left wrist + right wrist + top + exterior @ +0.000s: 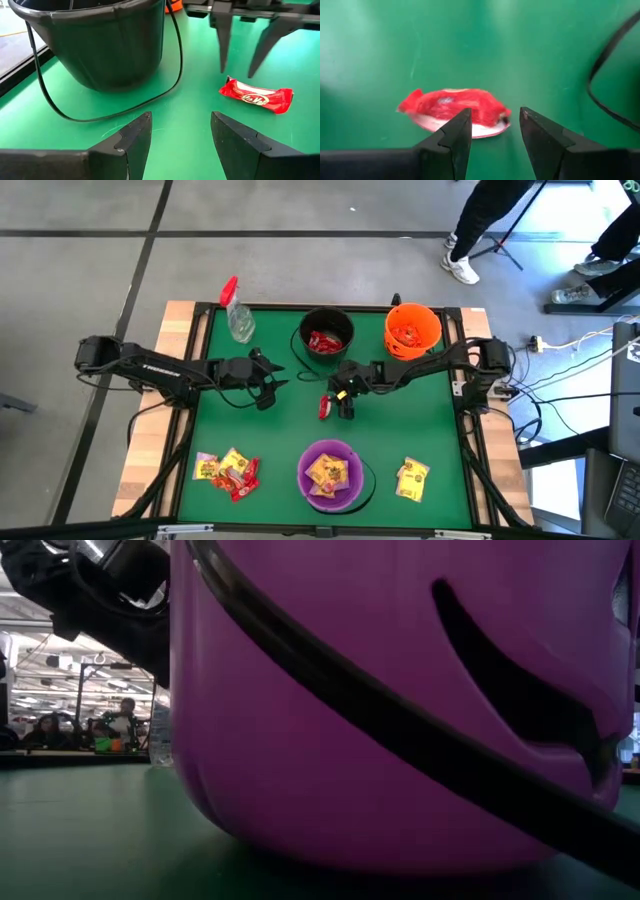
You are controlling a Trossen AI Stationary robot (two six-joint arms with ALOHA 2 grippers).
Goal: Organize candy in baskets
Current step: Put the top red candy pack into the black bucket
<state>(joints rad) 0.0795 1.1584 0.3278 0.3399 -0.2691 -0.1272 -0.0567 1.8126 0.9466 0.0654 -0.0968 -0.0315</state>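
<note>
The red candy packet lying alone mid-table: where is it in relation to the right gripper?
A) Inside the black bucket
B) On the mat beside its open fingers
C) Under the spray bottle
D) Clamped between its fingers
B: the red candy packet lies flat on the green mat beside the right gripper, whose fingers stand apart without touching it.

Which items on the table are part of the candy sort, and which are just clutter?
Job:
- black bucket, red packets inside
- orange bucket
- purple bucket, yellow packets inside
- loose red packet under the open right gripper
- candy pile
- yellow packet
- left gripper, open

Clutter:
- spray bottle
</note>
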